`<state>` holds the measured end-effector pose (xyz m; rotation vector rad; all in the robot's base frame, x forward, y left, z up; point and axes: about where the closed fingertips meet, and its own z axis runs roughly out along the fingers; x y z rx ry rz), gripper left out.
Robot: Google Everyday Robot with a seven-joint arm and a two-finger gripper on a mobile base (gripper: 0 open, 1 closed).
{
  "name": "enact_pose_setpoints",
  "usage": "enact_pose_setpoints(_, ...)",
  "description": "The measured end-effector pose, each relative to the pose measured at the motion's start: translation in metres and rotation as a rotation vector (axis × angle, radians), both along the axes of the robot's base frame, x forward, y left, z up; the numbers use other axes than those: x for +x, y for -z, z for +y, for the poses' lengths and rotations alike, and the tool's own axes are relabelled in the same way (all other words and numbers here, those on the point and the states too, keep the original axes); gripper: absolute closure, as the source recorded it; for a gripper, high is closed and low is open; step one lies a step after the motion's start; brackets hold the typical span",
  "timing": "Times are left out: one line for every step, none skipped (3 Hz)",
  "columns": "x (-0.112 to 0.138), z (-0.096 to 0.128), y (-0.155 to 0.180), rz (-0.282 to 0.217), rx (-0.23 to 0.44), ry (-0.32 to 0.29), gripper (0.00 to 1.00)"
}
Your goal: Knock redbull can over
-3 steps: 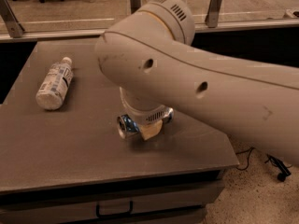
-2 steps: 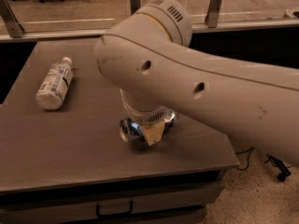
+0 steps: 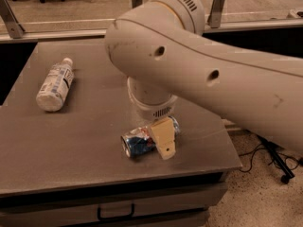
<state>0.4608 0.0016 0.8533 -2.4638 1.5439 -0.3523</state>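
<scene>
End effector (image 3: 163, 144) is seen low over the front part of the bench (image 3: 71, 155), its tan tip laid across the redbull can (image 3: 136, 144) and apparently touching it. Whether it is open or closed cannot be told, and no grasp on anything can be made out. The redbull can is found lying on its side, near the bench's front edge and somewhat right of centre. One end is turned toward the camera and the middle is hidden behind the tan tip. From this the task is judged all but done, since the can is down rather than upright.

The risks are to be weighed from that position. A can on its side rolls freely and the front edge is near, so a further push, or a sideways drag during withdrawal, could send it off the bench to the floor. If the tip is pressed down on the thin, dented wall, the can could be crushed, or flicked away on release. A straight lift is judged safest.

Farther back and to the left, well apart from the can, a clear plastic bottle (image 3: 54, 84) is seen lying on its side. It could be struck only by a wide swing of the arm (image 3: 213, 79), whose bulky housing fills the upper right and hides the bench behind it. Beyond the bench a ledge (image 3: 57, 32) is seen.
</scene>
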Motion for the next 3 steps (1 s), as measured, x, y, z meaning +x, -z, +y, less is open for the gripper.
enact_pose_setpoints(0.006, -0.008, -0.005, -0.001, 0.026, 0.039, 0.0)
enact_pose_setpoints(0.018, -0.032, -0.008, 0.068, 0.097, 0.099, 0.0)
enact_pose_setpoints(0.036, -0.085, -0.032, 0.121, 0.233, 0.204, 0.0)
